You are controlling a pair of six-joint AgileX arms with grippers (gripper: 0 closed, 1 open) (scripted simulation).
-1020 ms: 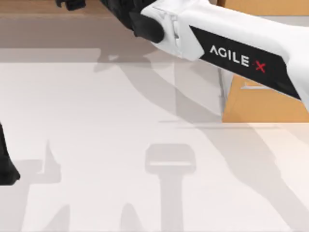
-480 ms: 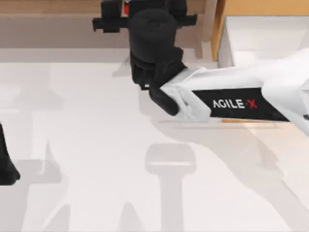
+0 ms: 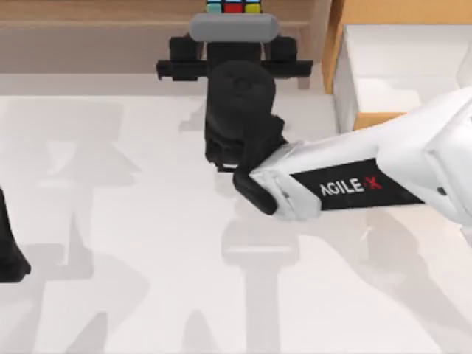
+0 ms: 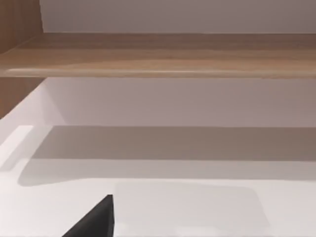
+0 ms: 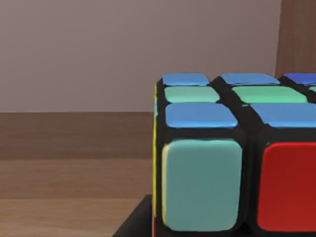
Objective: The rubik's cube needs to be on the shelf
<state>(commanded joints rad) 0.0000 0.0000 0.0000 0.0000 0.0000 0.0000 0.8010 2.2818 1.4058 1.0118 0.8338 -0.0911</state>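
The rubik's cube (image 3: 233, 7) shows teal, red and yellow stickers at the far middle of the table, over the light-brown shelf (image 3: 88, 15). My right gripper (image 3: 233, 33) reaches in from the right and is shut on the cube. In the right wrist view the cube (image 5: 237, 163) is very close, with a black finger (image 5: 136, 222) against its lower side and the shelf board (image 5: 64, 187) beneath; whether the cube touches the board is hidden. My left arm (image 3: 9, 254) stays parked at the table's left edge. The left wrist view shows the shelf (image 4: 158, 54) and its grey recess.
An orange-wood drawer (image 3: 346, 88) stands open at the back right, beside an upright wooden post (image 3: 321, 37). The right arm's white forearm (image 3: 369, 181) crosses the right half of the white table (image 3: 110, 221).
The right arm has dropped lower and drawn a little toward the table's front. The cube's stickers now show beyond the gripper at the shelf. The left arm has not moved.
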